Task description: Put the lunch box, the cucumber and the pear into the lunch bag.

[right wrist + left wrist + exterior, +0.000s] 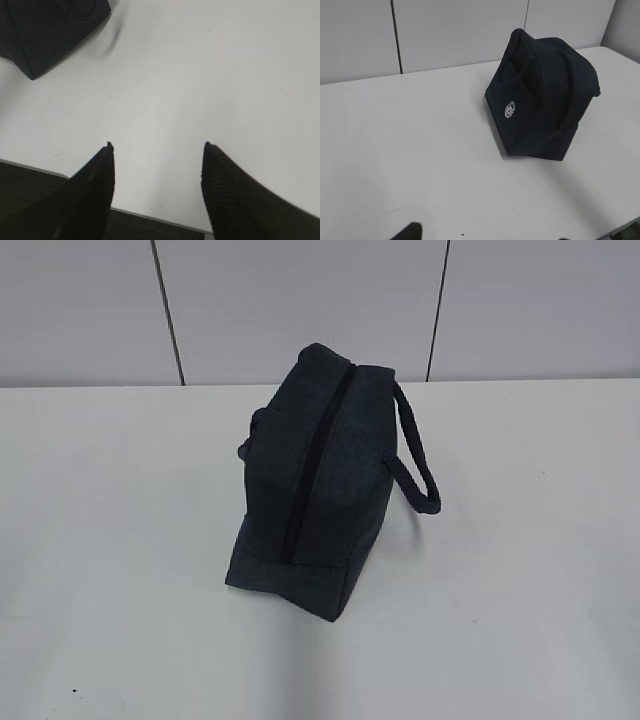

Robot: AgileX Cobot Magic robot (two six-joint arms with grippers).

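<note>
Tabletop [120, 540], white, matte, wide, filling most of every view; few tiny dark specks near front edge. Pale grey wall panels [300, 300] behind, split by thin dark vertical seams. Strip of dark floor [30, 185] beyond table edge in right wrist view.

Dark navy fabric lunch bag [310, 480] standing upright mid-table, largest item, alone on surface. Black zipper line [318, 455] running along top ridge and down near end, looks closed; ring pull not made out. Looped navy handle [420, 465] hanging off right side in exterior view. Small round white printed logo [509, 109] on bag's side panel in left wrist view; lettering too small to read.

Right gripper [157, 147] well above bare table near front edge, two black ribbed fingers [97, 185] spread wide apart, holding nothing; bag corner well off at upper left of that view.

Left gripper [485, 235] barely in frame, only one dark finger tip [410, 231] at bottom edge; fingers spread apart. Well apart from bag.
</note>
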